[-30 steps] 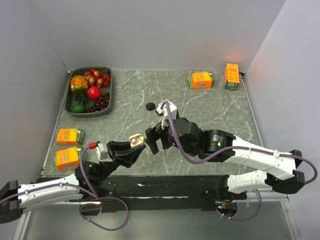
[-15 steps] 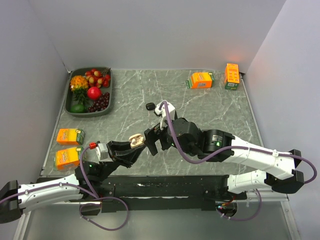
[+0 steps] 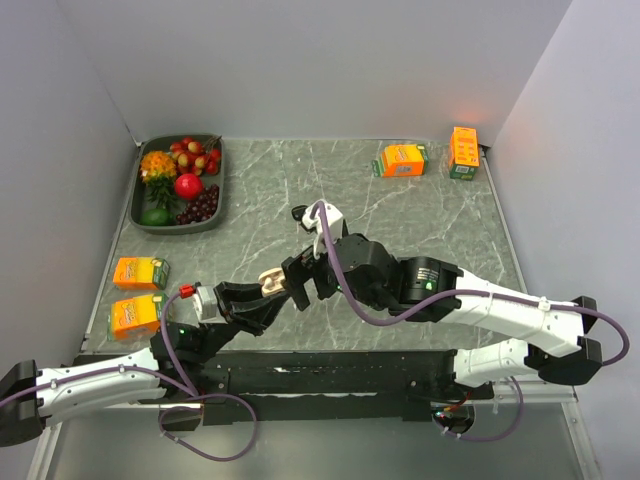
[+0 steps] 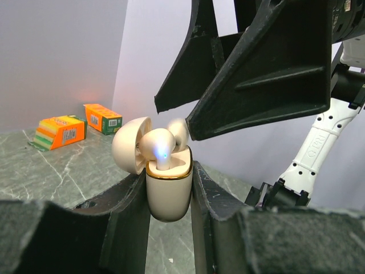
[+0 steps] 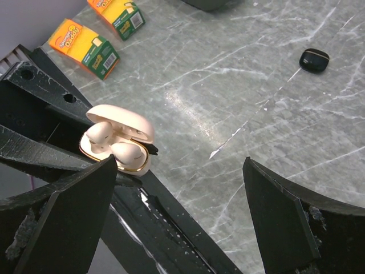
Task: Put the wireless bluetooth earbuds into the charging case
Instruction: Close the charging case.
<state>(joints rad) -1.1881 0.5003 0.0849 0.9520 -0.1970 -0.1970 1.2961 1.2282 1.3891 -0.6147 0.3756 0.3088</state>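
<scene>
My count.
- Grippers: two, left gripper (image 4: 168, 172) and right gripper (image 5: 179, 165).
- Charging case (image 4: 168, 194): one, cream, lid up.
- Earbuds in case: two, both cream, first bud (image 5: 100, 135), second bud (image 5: 126, 152).
- Small black oval item (image 5: 315, 60) on table: one.
- Orange cartons: four. Near-left pair (image 3: 140, 272), (image 3: 135, 315); far-right pair (image 3: 403, 160), (image 3: 463, 152).
- Fruit tray (image 3: 185, 229): one. Inside I make out one red apple (image 3: 188, 185), one green fruit (image 3: 154, 215), one dark grape bunch (image 3: 200, 205).

White shell links, black joint housings on left arm (image 3: 85, 385) and right arm (image 3: 510, 310). Purple cables (image 3: 365, 318) looped along both. Green LED (image 3: 437, 287) on right joint, red cap (image 3: 184, 291) near left wrist. Matte black wedge-shaped fingers (image 5: 279, 222), rough texture.
</scene>
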